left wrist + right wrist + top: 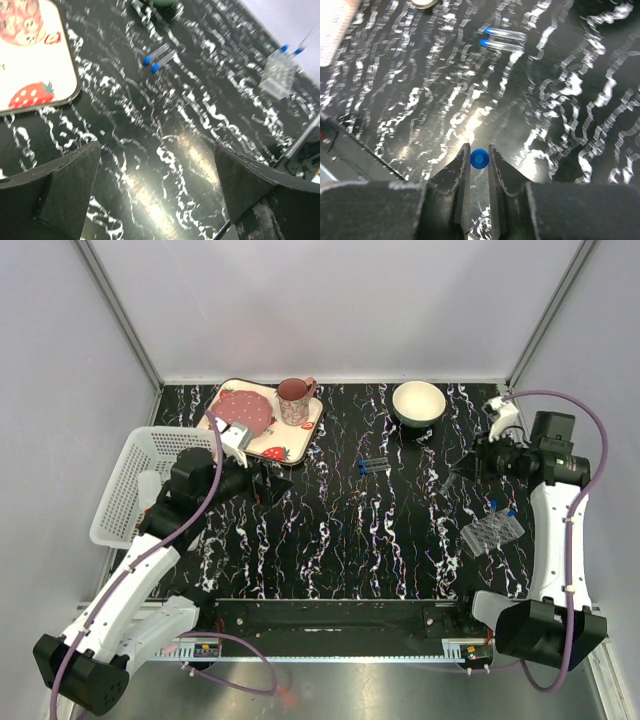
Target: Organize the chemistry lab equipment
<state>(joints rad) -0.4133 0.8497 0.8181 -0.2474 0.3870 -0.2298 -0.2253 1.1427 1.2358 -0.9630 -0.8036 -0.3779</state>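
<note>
My right gripper point(452, 478) point(479, 152) is shut on a blue-capped test tube point(479, 159); its cap shows end-on between the fingers, above the table. Two more blue-capped tubes point(374, 466) point(159, 56) point(504, 39) lie side by side on the black marbled table, left of the right gripper. The clear perforated rack point(492, 532) point(277, 75) sits near the right arm with two tubes standing at its far edge. My left gripper point(275, 481) point(156, 148) is open and empty, high over bare table beside the tray. The funnel and sticks are out of view.
A strawberry-print tray point(300, 435) point(35, 75) with a pink plate and a cup point(294, 400) stands at the back left. A white bowl point(418, 403) is at the back. A white mesh basket point(125, 490) sits at the left edge with a white item inside.
</note>
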